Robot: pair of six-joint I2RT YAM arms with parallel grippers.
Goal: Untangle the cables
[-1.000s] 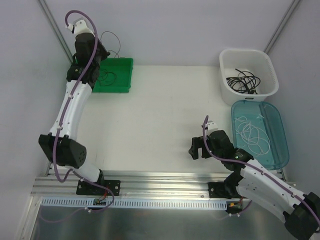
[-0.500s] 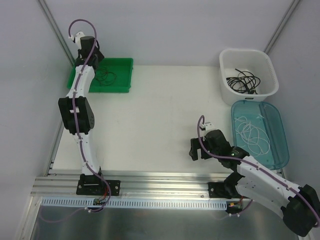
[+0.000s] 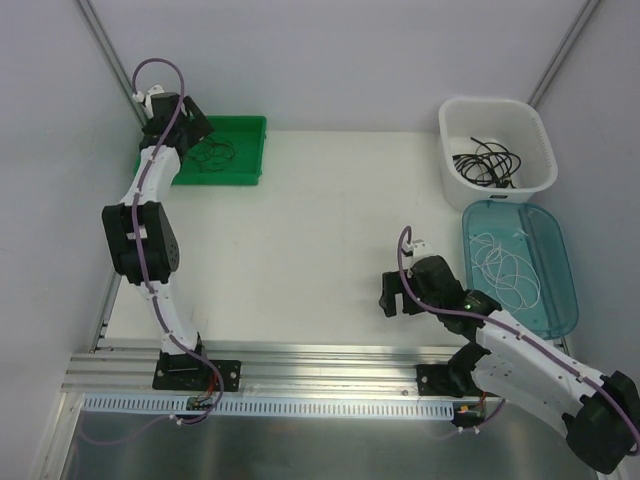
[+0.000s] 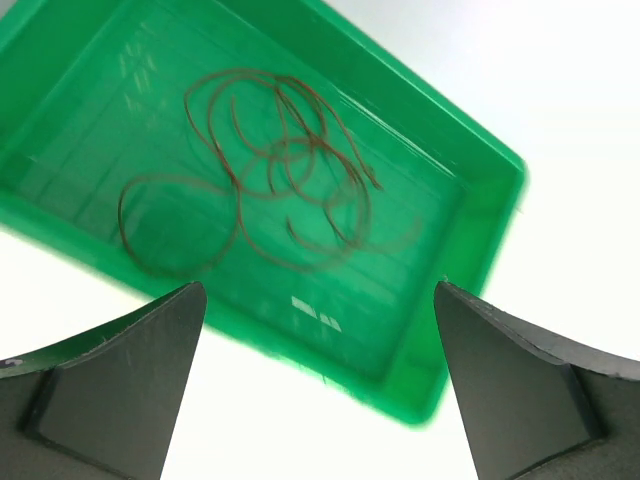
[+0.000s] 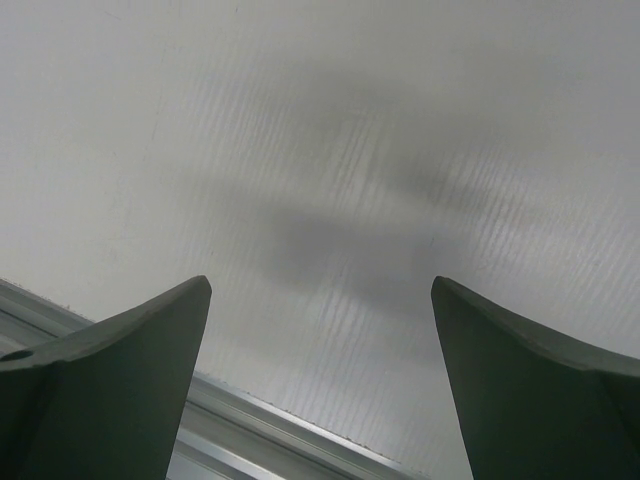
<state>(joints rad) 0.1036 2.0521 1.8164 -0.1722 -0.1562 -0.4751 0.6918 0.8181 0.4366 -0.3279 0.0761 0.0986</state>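
A thin dark cable [image 4: 285, 175] lies in loose loops on the floor of the green tray [image 4: 487, 235] at the far left [image 3: 262, 150]. My left gripper [image 4: 318, 288] hangs above the tray's near edge, open, with nothing between its fingers; from above it [image 3: 195, 125] sits over the tray's left end. More black cables [image 3: 487, 163] lie bundled in the white basket [image 3: 530, 120] at the far right. A thin white cable [image 3: 508, 268] is coiled on the teal tray [image 3: 560, 300]. My right gripper [image 3: 392, 297] hovers open and empty over the bare table [image 5: 320, 282].
The left arm stretches out along the table's left edge. An aluminium rail [image 3: 320, 365] runs along the table's near edge, and in the right wrist view it [image 5: 260, 420] lies just below the right fingers. Grey walls close the back and sides.
The left gripper opened and let go of the dark cable, which dropped from hanging above the green tray to lying in it. The left arm lowered its elbow. The right arm barely moved.
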